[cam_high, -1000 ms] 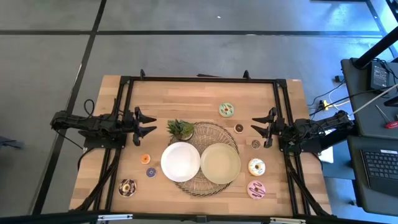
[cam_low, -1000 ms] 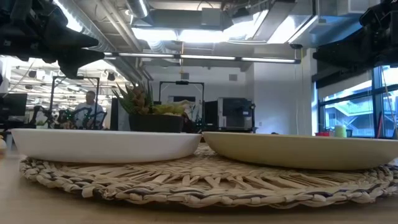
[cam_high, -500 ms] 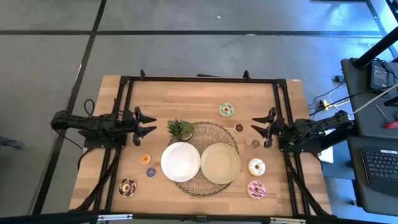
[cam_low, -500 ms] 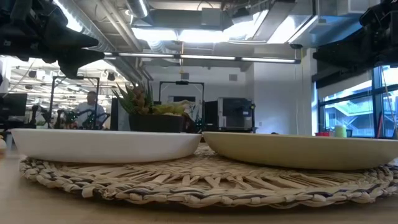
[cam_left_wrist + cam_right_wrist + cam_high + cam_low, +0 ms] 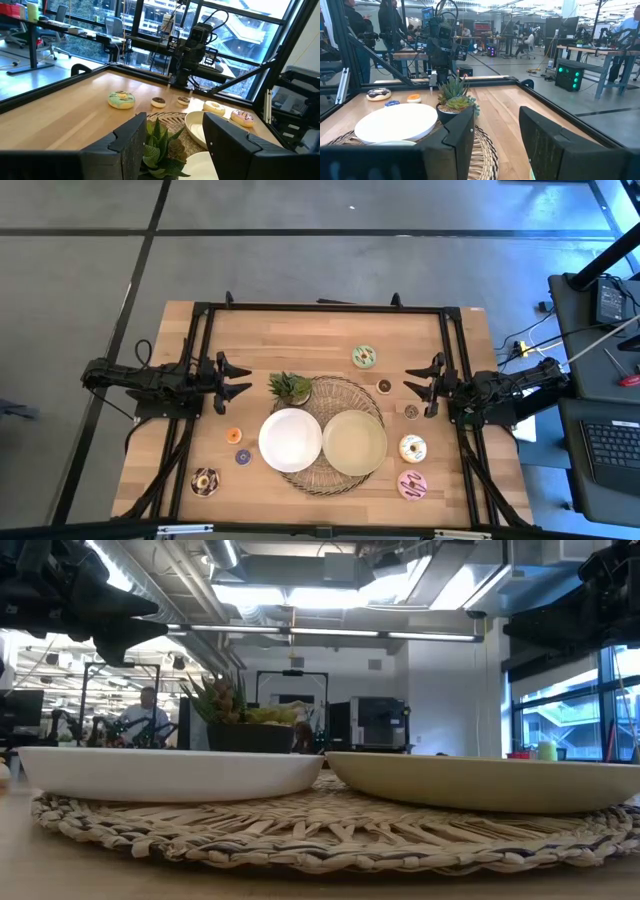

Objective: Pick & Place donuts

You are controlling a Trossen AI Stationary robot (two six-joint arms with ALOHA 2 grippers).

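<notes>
While both arms wait at opposite bench (image 5: 250, 330) edges, the left end effector (image 5: 240, 377) and right end effector (image 5: 410, 386) are partly open, holding nothing. Donuts lie scattered: green (image 5: 364, 357), white-yellow (image 5: 412, 448), pink (image 5: 412, 485), chocolate (image 5: 205, 481).

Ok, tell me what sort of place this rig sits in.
Probably an open robotics lab or office: desks with monitors and a seated person behind the wooden table, exposed ceiling ducts, large windows.
</notes>
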